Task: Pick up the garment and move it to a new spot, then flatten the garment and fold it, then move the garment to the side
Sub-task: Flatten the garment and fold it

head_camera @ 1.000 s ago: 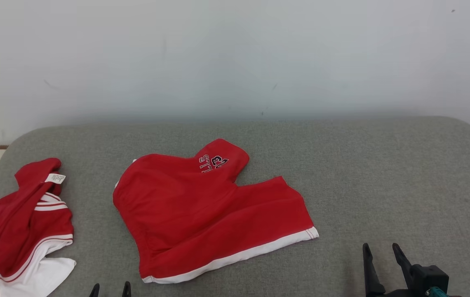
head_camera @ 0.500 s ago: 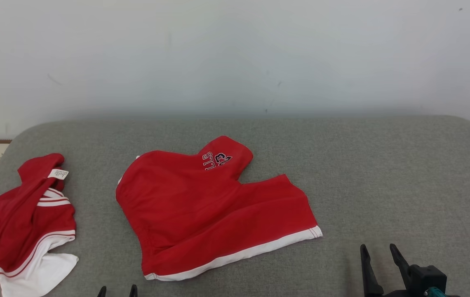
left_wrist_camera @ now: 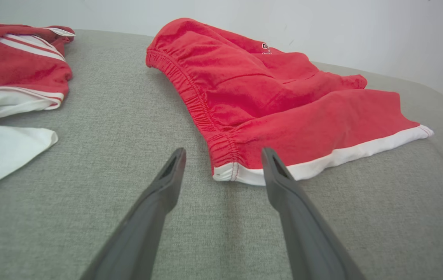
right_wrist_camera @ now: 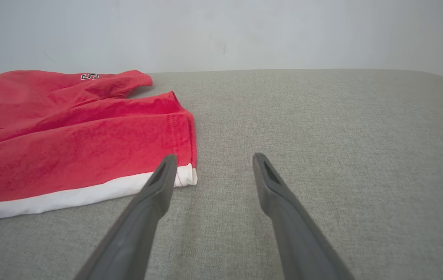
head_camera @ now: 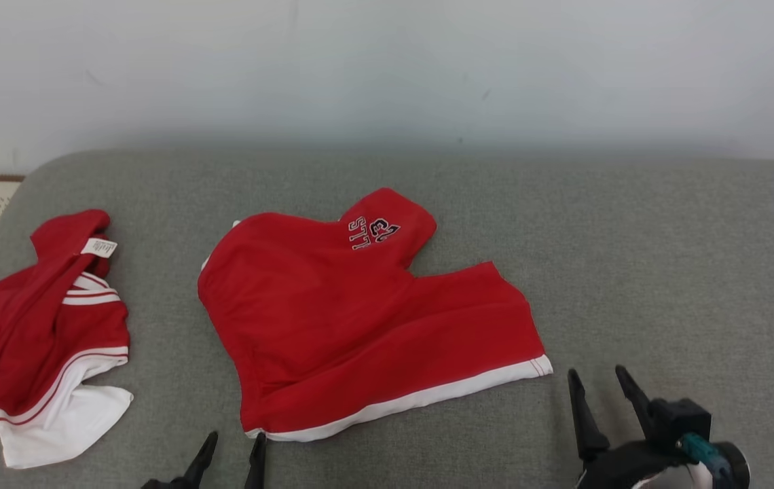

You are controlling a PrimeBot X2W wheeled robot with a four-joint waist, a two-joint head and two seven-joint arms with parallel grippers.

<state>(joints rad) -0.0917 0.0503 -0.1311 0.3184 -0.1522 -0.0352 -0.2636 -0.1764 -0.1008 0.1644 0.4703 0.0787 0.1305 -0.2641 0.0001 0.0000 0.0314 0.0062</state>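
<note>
**Head view.** The red garment [head_camera: 360, 319] lies spread left of centre on the grey cushion [head_camera: 665, 272]. A second red-and-white garment [head_camera: 54, 326] is crumpled well apart at the left edge. The left gripper [head_camera: 237, 438] and right gripper [head_camera: 596, 373] sit near the white hem, both parted and empty.

**Left wrist view.** The waistband corner of the garment [left_wrist_camera: 264, 101] shows between the spread fingers [left_wrist_camera: 167, 182].

**Right wrist view.** The other hem corner lies just beside one finger, with bare cushion between the fingers.

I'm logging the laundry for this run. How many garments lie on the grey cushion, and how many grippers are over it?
Garments: 2, the red shorts and the crumpled red-and-white garment
Grippers: 2, the left gripper and the right gripper, both open
Total: 4
</note>
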